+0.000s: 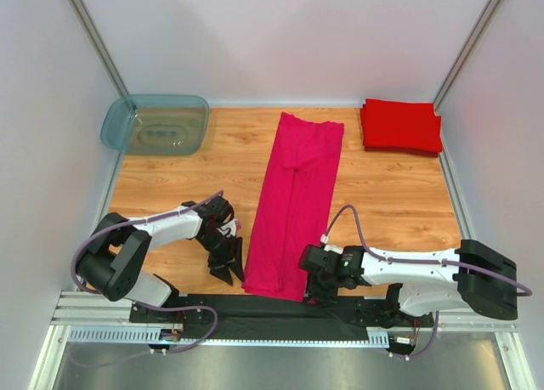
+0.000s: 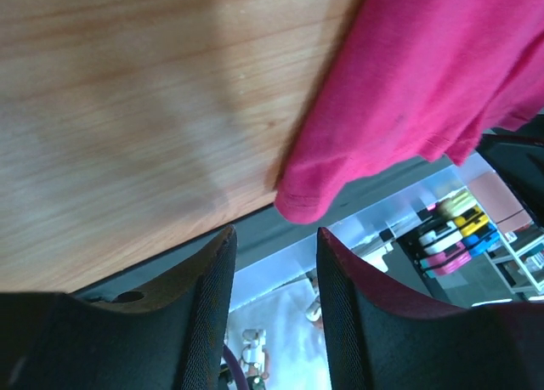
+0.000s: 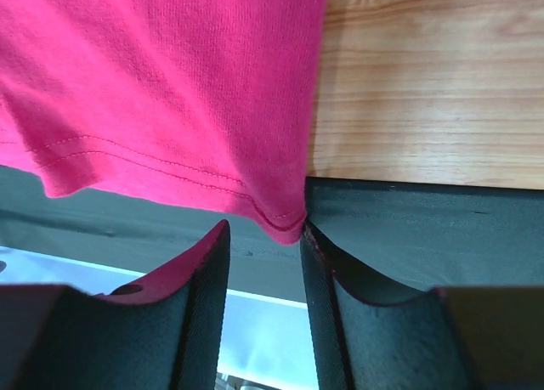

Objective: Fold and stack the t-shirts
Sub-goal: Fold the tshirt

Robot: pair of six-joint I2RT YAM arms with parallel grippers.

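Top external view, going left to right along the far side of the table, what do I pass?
blue-grey plastic tub → magenta-pink t-shirt, laid out long → stack of red t-shirts, folded

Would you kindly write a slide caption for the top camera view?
Left pincer and right pincer flank the near end of a pink t-shirt; folded red t-shirts sit far right.

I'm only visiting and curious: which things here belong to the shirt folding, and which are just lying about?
Belongs to the job:
- magenta-pink t-shirt, laid out as a long strip
- stack of folded red t-shirts
- left tool and right tool, both open

Just lying about:
- blue-grey plastic tub, far left corner
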